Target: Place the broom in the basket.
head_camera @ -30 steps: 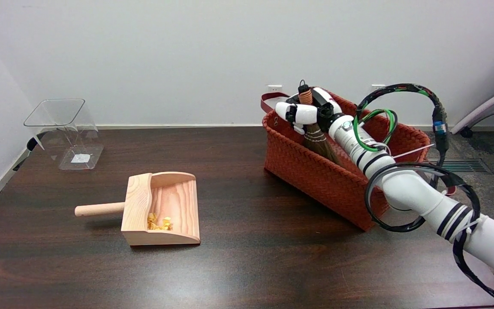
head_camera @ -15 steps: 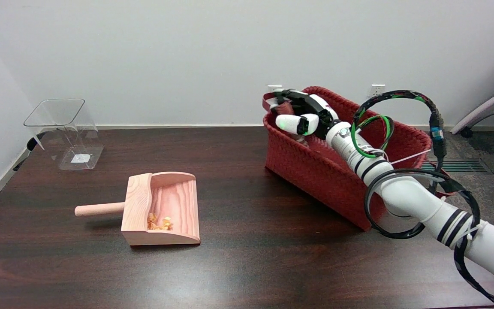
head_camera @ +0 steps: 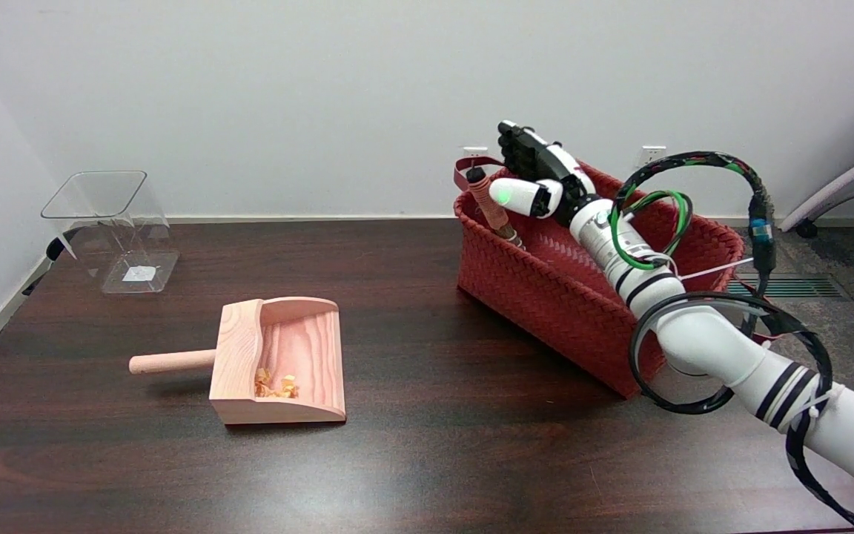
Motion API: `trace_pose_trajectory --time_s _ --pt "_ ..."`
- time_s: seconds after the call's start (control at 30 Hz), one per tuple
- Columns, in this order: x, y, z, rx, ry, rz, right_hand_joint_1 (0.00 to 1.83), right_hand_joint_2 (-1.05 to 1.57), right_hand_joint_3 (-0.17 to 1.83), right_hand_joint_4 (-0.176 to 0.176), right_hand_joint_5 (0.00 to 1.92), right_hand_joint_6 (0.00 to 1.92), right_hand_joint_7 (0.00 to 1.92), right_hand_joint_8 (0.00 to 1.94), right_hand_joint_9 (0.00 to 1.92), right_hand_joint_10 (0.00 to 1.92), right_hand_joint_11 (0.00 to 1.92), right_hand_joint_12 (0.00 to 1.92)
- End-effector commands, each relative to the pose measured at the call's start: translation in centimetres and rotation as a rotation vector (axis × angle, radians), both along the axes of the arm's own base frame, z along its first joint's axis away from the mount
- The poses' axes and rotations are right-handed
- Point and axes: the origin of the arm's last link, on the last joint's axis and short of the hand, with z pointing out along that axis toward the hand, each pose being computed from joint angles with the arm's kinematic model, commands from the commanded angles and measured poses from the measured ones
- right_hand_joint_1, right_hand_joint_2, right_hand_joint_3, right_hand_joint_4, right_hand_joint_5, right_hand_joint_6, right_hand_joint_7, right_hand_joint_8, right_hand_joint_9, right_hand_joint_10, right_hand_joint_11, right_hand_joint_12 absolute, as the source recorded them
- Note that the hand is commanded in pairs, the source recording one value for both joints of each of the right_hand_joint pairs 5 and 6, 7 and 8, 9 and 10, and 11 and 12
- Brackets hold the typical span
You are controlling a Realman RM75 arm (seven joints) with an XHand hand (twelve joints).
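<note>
The red woven basket [head_camera: 538, 297] stands on the right half of the dark table. The small broom [head_camera: 490, 204] lies inside it, its cord-wrapped handle leaning on the far left corner of the rim and sticking up a little above it; the bristles are hidden behind the basket wall. My right hand [head_camera: 534, 174] hangs above that corner, just right of the handle, fingers spread and holding nothing. It is clear of the broom.
A wooden dustpan [head_camera: 279, 363] with yellowish scraps in it sits left of centre, handle pointing left. A clear plastic bin [head_camera: 112, 230] stands upright at the far left. A red strap [head_camera: 465, 169] curls off the basket's far corner. My cabled arm [head_camera: 701, 334] crosses the basket.
A second ago my hand held the broom upright over the basket. It lowered the broom in, let go, and has now lifted up with fingers spread; the broom stays leaning in the corner.
</note>
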Motion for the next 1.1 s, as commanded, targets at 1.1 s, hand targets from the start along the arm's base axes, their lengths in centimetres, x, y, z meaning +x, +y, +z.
trace_pose_trajectory --time_s 1.1 --pt "5.6 4.9 16.1 -0.694 0.099 0.470 0.89 -0.50 0.97 0.000 0.05 0.05 0.00 0.00 0.05 0.05 0.05 0.05"
